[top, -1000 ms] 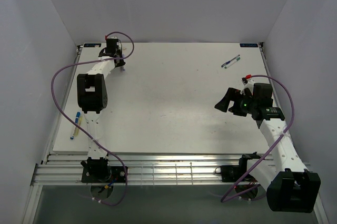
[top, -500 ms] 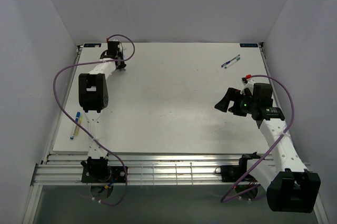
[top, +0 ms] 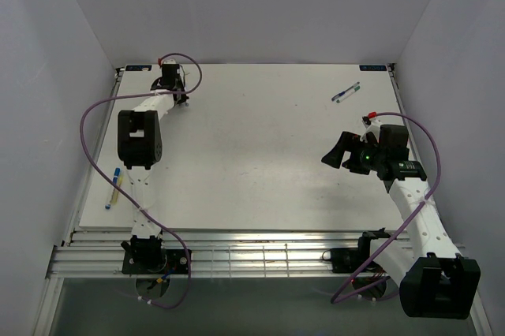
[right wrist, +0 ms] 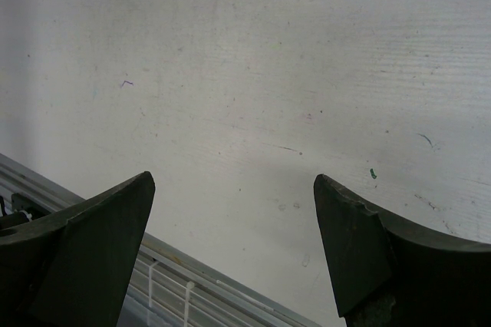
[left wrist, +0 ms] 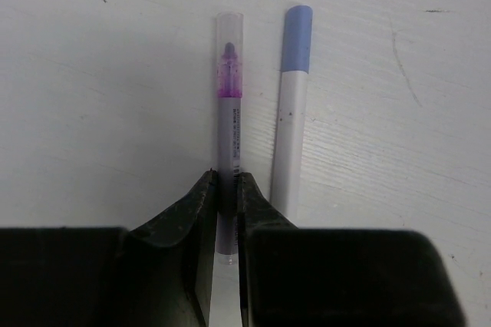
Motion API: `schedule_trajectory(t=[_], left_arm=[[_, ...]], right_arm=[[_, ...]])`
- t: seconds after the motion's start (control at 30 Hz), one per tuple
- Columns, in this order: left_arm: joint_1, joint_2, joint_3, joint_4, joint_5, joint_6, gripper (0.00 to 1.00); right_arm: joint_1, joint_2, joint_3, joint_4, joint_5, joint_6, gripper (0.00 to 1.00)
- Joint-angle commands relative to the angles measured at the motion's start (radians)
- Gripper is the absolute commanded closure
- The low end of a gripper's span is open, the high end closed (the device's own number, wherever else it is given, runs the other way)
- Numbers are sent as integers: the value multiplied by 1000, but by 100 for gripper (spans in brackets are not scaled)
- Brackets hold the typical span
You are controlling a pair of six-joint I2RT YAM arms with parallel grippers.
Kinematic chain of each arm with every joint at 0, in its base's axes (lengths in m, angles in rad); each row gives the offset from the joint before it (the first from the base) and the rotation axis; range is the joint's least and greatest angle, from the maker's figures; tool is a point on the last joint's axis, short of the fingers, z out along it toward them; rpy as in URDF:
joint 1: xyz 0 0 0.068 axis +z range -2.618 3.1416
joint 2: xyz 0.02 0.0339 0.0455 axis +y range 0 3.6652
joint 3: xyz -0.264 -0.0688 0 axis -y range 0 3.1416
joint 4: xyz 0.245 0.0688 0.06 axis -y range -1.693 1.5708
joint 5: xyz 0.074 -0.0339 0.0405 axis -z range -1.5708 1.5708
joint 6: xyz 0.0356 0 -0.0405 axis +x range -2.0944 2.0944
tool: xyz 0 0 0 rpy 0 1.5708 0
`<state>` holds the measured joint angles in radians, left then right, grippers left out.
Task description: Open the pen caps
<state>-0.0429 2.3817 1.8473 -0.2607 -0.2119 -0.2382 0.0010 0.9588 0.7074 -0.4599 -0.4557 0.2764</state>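
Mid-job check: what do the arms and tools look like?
Left arm and right arm are white links with black joint blocks and purple cables. Left tool and right tool have black wedge-shaped fingers; a green light glows near the right one.

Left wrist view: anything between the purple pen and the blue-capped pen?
Nothing: only a bare strip of table separates the purple pen from the blue-capped pen, lying side by side. The left wrist view shows it.

left tool [left wrist: 226,187] narrowed, clamping purple pen [left wrist: 230,123]
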Motion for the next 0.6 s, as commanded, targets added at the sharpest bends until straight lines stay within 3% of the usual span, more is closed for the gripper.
schedule_trajectory(t=[0.0,0.07,0.33,0.43,0.53,0.57], left_arm=[[26,-24,-77,-77,-60,-41,91],[28,-53,-97,-68,-66,-47,100],[26,-310,-172,-113,-17,-120,100],[25,-457,-282,-117,101,-188,100],[20,-580,-411,-59,294,-236,100],[17,-664,-516,-25,425,-266,100]], right_arm=[[-2,-2,24,37,-23,-20,10],[-2,6,27,35,-28,-20,10],[-2,38,55,21,9,0,10],[91,40,61,32,40,56,10],[215,32,55,81,81,130,10],[243,38,52,99,80,150,10]])
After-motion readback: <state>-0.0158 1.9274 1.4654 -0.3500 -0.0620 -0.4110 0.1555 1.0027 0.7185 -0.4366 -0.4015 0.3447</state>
